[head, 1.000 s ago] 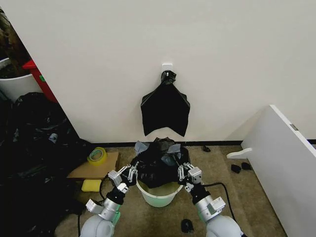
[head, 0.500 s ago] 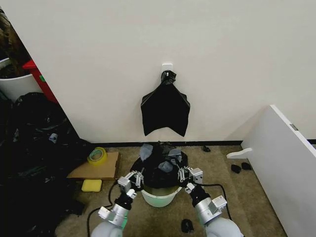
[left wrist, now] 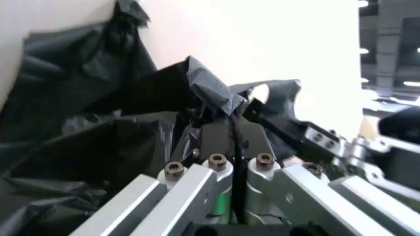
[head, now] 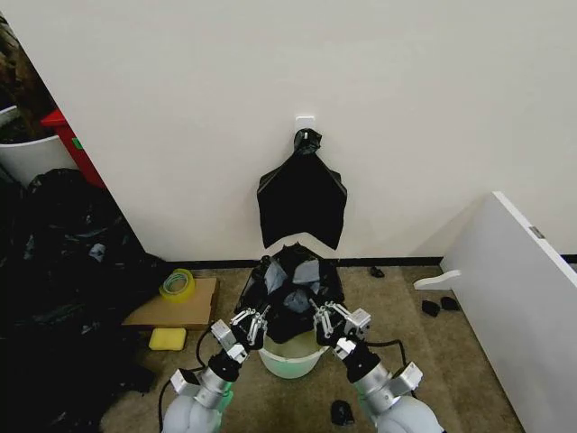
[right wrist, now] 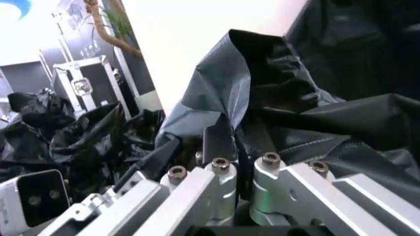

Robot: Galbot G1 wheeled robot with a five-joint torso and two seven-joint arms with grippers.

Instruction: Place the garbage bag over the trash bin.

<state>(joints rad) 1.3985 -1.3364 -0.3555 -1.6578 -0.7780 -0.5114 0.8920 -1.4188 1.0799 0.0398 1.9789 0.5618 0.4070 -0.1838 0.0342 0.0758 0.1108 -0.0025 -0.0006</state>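
Black garbage bag (head: 290,293) pinched by both grippers.

The trash bin (head: 289,359) is sitting on the floor at 6 o'clock from the wall-hung bundle (head: 302,200). The garbage bag (head: 290,290) is lying over its top. The left end effector (head: 251,327) and right end effector (head: 330,323) are flanking it at 9 and 3 o'clock.

Garbage bag (head: 290,290) — glossy, crinkly plastic
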